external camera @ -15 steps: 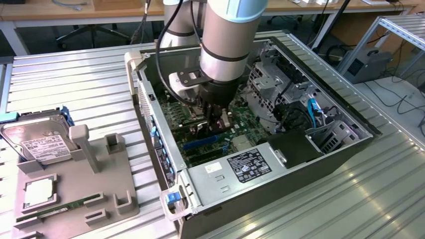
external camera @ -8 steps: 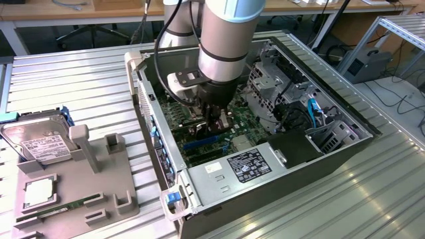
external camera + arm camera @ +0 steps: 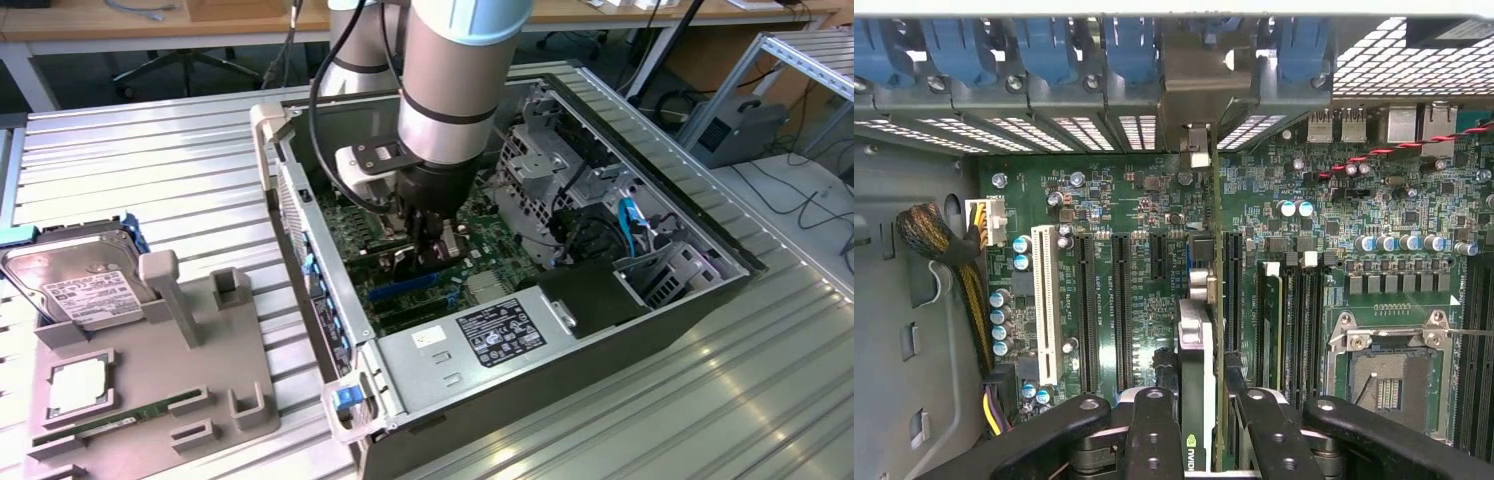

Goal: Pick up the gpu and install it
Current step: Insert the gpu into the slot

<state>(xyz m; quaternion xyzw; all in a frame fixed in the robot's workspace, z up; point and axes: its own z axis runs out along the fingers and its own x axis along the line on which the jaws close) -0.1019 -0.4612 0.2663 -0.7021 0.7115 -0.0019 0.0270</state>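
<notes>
Black gpu (image 3: 1197, 335) upright inside pincer (image 3: 1201, 415)

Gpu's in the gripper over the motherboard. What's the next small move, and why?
Probably ease straight down a little. The gripper holds the gpu edge-on above the motherboard, running parallel to its long slots, and it does not look seated yet.

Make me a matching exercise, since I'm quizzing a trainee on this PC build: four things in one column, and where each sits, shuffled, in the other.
Things:
1 gpu
2 hard drive
3 power supply
4 white slot

Places:
A in the grey holder outside the case
B empty, on the motherboard
C clamped in the gripper
D mounted in the case, label up

Pairs: 1-C, 2-A, 3-D, 4-B
</notes>
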